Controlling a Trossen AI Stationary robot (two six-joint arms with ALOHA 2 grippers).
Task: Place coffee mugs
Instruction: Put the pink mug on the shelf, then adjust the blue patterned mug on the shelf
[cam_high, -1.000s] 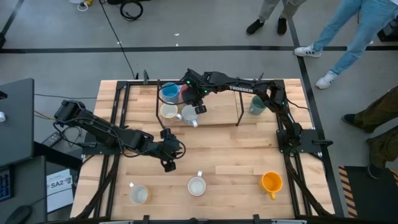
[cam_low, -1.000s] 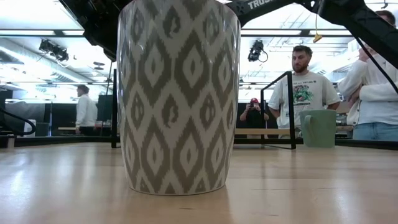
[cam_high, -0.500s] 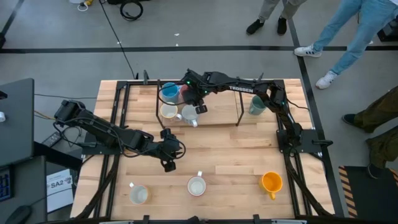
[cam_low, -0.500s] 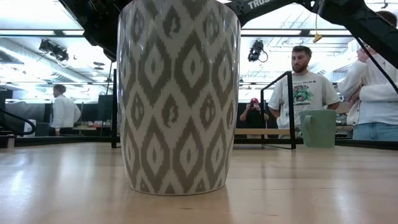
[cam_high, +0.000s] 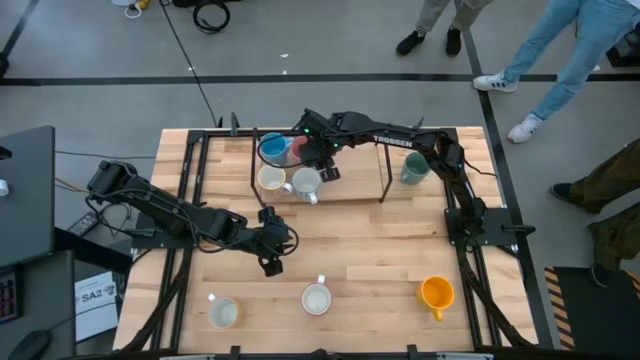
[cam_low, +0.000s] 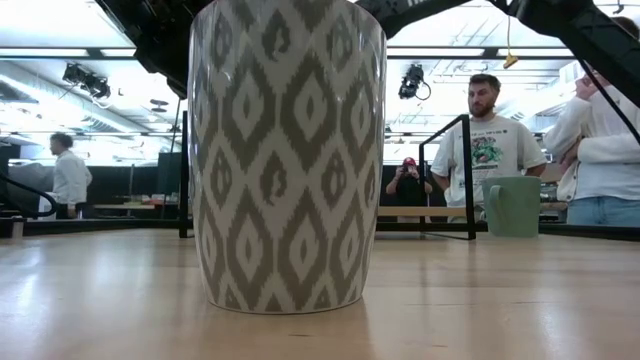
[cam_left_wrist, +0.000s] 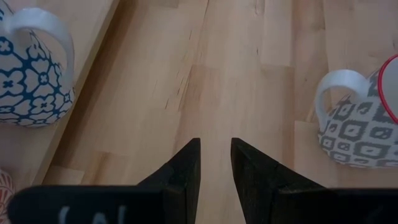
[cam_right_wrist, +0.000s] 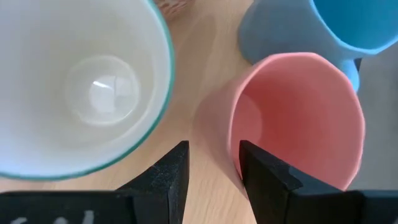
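Right gripper (cam_high: 327, 172), jaws slack and empty, had drifted slightly off the white green-rimmed ceramic mug (cam_high: 306, 184) set beside the pink round mug (cam_right_wrist: 292, 118), so that placement looked finished.

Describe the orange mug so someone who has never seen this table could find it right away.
Start at the wooden table seen from above and go to its front edge, where three mugs stand in a row. The orange mug is the one at the right end, near the base of the right arm. Its neighbours, the middle mug and the left-end mug, are pale; it alone is bright orange.
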